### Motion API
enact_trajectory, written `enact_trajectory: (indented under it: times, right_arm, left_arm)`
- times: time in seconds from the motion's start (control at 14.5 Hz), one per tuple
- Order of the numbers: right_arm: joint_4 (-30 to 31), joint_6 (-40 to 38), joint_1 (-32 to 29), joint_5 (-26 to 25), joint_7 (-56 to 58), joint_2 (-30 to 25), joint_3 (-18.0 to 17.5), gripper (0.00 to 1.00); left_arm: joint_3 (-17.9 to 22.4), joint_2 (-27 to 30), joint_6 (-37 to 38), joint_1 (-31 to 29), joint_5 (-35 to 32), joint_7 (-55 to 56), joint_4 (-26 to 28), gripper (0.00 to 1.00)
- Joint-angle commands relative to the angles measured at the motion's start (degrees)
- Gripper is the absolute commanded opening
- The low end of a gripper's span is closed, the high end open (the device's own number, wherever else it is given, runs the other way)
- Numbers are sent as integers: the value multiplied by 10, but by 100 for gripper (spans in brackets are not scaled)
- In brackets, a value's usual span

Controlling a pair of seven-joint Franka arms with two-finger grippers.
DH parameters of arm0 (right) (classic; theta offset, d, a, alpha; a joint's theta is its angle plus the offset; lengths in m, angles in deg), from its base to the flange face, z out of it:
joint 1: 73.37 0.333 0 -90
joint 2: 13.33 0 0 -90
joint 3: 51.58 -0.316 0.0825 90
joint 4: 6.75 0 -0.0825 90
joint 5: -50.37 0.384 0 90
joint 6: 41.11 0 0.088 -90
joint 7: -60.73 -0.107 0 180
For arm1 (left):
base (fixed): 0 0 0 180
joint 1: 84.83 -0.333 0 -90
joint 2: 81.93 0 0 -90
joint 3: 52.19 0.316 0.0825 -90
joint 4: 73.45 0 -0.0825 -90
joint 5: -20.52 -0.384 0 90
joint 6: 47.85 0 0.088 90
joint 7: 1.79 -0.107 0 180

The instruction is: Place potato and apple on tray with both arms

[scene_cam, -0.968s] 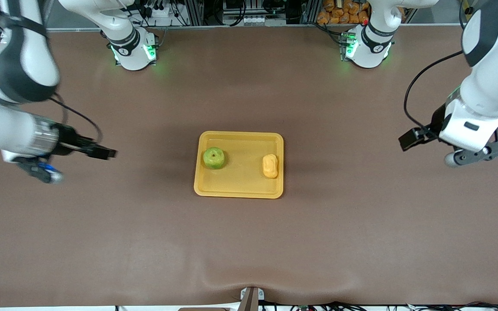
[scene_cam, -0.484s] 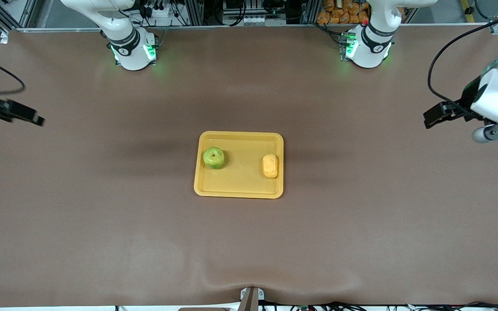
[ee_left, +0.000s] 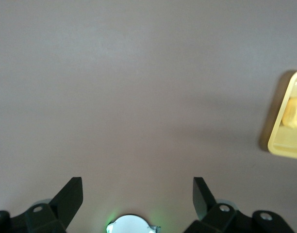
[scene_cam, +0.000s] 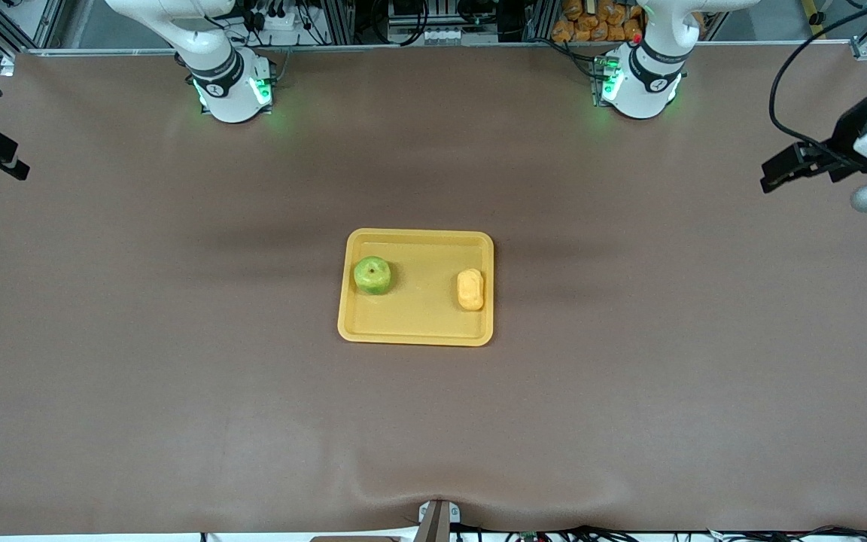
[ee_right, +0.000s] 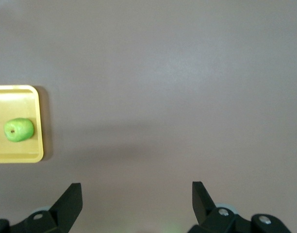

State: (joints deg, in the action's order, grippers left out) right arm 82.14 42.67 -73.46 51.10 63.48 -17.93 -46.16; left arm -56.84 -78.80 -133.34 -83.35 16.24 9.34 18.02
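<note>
Apple (scene_cam: 372, 275) and potato (scene_cam: 470, 289) both lie on the tray (scene_cam: 416, 328); you're done, so park both empty grippers, left (ee_left: 138, 194) and right (ee_right: 137, 196), jaws released, over bare tabletop (scene_cam: 177, 391).

- You are seeing only a strip of the tray (ee_left: 286, 127) in the left wrist view, where the picture's edge is cutting it off.
- The potato (ee_left: 295, 112) is showing there as a blurred yellow lump, also cut by that edge.
- In the right wrist view the edge is cutting the tray, but the whole apple is showing.
- In the front view both arms are running off the picture's sides, leaving you only a dark end part at the left, and a dark gripper with white arm parts at the right.
</note>
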Motion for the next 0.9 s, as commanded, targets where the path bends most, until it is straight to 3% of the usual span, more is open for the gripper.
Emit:
enact_trajectory:
  times: [0.0,0.83]
  right_arm:
    - [-26,-36,4,-17,-7,0,-6,100]
    - [-22,-20,-1,-8,-20,1,-12,100]
  left_arm:
    - [-9,39,4,-3,21,-25,33,100]
    - [-25,38,10,-7,35,-37,27,100]
